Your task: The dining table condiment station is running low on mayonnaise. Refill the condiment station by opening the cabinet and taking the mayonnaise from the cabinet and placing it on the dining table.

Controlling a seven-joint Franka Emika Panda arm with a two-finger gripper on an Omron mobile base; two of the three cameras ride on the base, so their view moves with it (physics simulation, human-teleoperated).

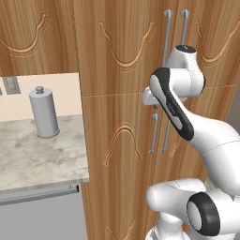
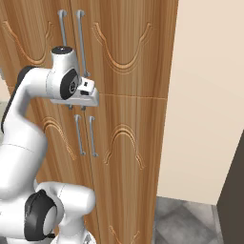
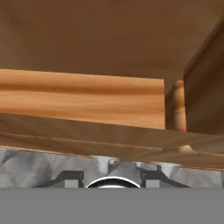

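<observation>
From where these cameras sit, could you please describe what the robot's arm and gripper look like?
The arm is glossy white with rounded, tube-like segments. A black band runs along one link, and round black caps cover the joints. The wrist top has a dark disc. The gripper is a flat white block with small dark fingers beneath. No cables are visible.

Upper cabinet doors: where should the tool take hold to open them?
On one of the long vertical bar handles where the upper cabinet doors meet. Probably come straight from the front, fingers either side of the bar: it is slim, upright and apparently stands off the wood.
</observation>
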